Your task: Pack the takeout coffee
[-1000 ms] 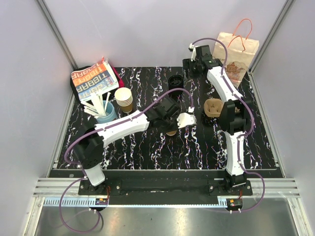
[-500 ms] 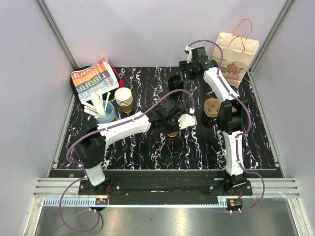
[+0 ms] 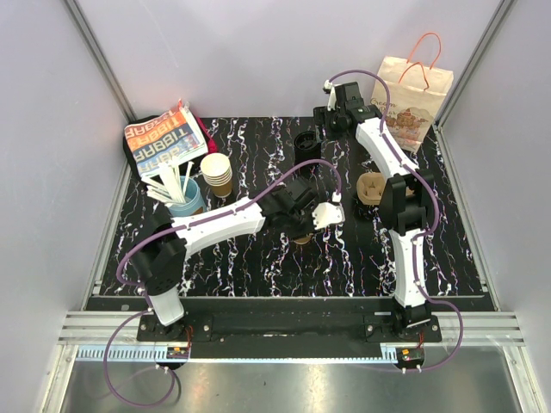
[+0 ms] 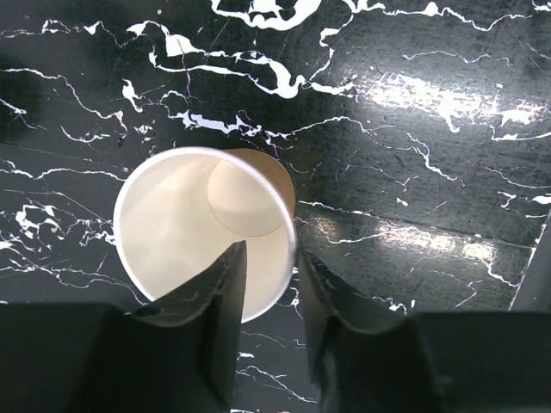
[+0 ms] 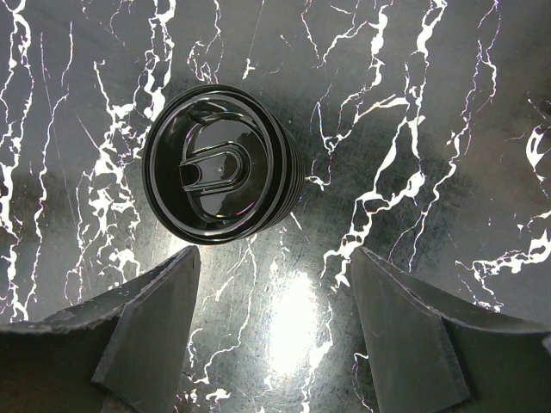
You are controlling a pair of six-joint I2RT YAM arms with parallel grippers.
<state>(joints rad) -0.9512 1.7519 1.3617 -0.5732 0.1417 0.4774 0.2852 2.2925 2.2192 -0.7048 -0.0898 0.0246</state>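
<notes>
Our left gripper [image 4: 269, 251] stands narrowly parted at the cup [image 4: 185, 224]. One finger hangs inside the mouth and the other just outside, with the rim between them, and we see no squeeze on the wall. The cup is upright and lidless, white inside and brown outside, near the middle of the table [image 3: 258, 258]. Our right gripper [image 5: 275, 258] is spread wide above the lids [image 5: 219, 176], a black stack lying on the table toward the far edge, and neither finger touches it. The tray [image 3: 372, 188] sits to the right of the cup, well apart. The bag [image 3: 413, 90] stands in the far right corner. Spare cups [image 3: 217, 172] and a blue cup [image 3: 185, 205] stand at left.
</notes>
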